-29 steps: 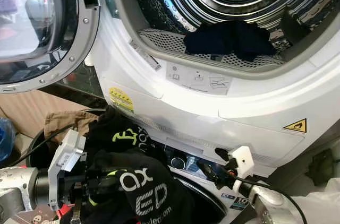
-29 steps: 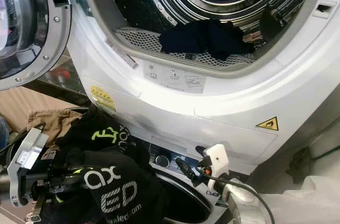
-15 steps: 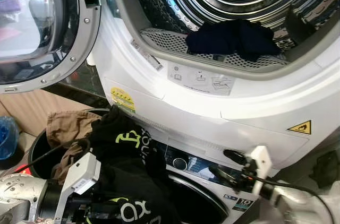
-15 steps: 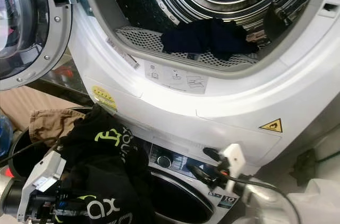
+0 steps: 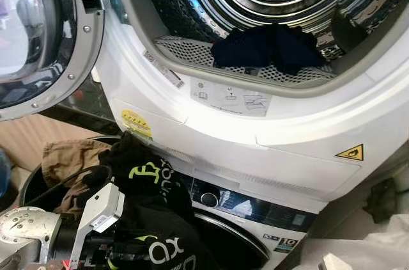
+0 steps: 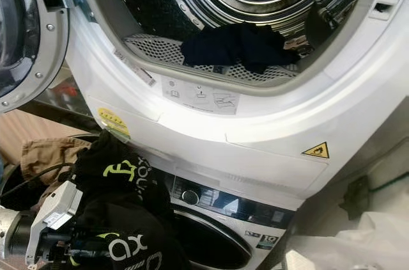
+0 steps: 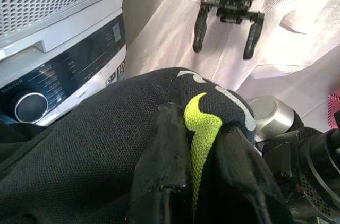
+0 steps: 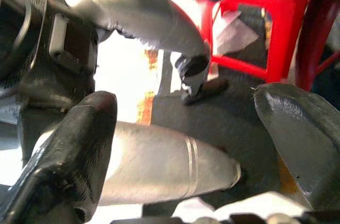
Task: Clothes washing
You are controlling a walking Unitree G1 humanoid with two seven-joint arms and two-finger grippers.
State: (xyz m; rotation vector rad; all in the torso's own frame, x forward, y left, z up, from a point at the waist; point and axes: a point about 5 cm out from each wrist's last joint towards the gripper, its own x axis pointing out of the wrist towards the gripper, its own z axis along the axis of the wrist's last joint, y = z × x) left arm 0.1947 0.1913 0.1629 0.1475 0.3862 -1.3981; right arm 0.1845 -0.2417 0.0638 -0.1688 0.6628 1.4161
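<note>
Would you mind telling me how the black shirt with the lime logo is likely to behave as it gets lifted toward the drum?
The black shirt is probably floppy: it drapes in folds over the left end effector. It looks thin and mesh-like, so likely light. Its hanging bulk may snag on the drum rim.

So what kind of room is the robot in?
Probably a laundry corner at home. A dryer with its door open sits on a washing machine, dark clothes lie in the drum, and the left gripper holds a black shirt.
</note>
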